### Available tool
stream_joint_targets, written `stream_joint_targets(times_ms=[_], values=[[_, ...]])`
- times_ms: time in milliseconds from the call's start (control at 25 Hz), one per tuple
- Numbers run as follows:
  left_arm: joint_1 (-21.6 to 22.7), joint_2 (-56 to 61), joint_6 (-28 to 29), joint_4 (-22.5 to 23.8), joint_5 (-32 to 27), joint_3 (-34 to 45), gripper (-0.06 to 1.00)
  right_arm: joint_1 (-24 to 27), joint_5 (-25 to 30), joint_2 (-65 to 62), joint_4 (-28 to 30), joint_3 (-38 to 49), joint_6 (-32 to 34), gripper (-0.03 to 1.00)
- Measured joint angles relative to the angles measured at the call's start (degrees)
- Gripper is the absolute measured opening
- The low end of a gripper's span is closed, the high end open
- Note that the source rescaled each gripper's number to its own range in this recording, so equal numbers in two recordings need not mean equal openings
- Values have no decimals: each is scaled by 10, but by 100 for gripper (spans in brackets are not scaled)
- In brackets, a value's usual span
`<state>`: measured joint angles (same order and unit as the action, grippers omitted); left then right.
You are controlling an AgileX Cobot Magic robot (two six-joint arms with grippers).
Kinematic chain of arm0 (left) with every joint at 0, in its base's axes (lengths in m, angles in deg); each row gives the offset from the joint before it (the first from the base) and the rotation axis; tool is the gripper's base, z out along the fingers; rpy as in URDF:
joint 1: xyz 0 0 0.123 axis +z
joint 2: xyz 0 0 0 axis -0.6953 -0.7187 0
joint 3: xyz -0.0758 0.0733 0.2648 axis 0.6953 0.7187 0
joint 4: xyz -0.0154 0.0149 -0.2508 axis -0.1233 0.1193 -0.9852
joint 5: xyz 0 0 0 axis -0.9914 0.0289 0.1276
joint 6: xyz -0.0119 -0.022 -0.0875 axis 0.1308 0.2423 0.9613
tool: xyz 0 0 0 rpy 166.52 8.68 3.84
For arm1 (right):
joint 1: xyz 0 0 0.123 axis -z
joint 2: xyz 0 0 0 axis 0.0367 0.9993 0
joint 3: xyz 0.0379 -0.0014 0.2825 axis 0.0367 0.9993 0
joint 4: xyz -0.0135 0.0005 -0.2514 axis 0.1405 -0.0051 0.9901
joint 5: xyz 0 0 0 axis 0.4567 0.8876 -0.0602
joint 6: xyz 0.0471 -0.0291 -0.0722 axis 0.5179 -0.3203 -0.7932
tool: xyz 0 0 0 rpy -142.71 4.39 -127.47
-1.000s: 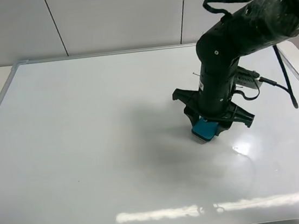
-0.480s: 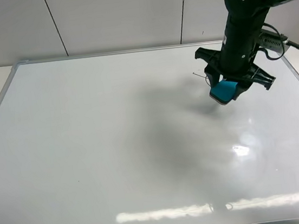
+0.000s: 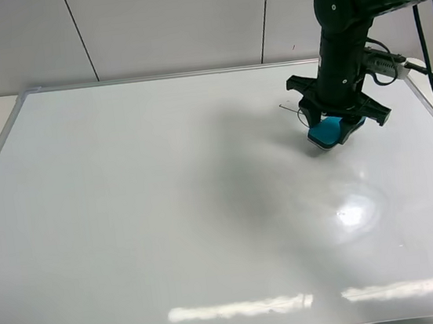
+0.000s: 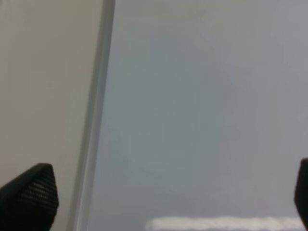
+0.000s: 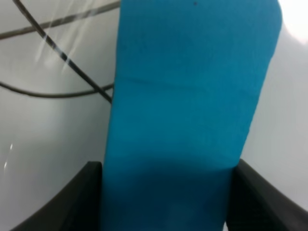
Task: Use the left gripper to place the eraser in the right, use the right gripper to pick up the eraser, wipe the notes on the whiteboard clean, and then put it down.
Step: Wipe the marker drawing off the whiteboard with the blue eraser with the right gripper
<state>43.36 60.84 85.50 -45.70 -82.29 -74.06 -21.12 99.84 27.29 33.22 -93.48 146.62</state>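
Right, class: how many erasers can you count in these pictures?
1. The eraser is clamped in the right gripper, over the whiteboard toward its far right corner. No other shows.

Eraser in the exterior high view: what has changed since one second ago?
The right gripper, jaws shut on the eraser, carried it from mid-board toward the far right corner, beside the notes. The grip and the whiteboard stayed as they were.
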Motion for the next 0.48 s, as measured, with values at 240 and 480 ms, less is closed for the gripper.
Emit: stream_joint_targets(times_ms=[240,480], values=[[0,0,0,0,0,0,100,0,16,48,-13,-64,-34,1],[0,0,0,0,0,0,100,0,37,79,-17,-102,-71,1]])
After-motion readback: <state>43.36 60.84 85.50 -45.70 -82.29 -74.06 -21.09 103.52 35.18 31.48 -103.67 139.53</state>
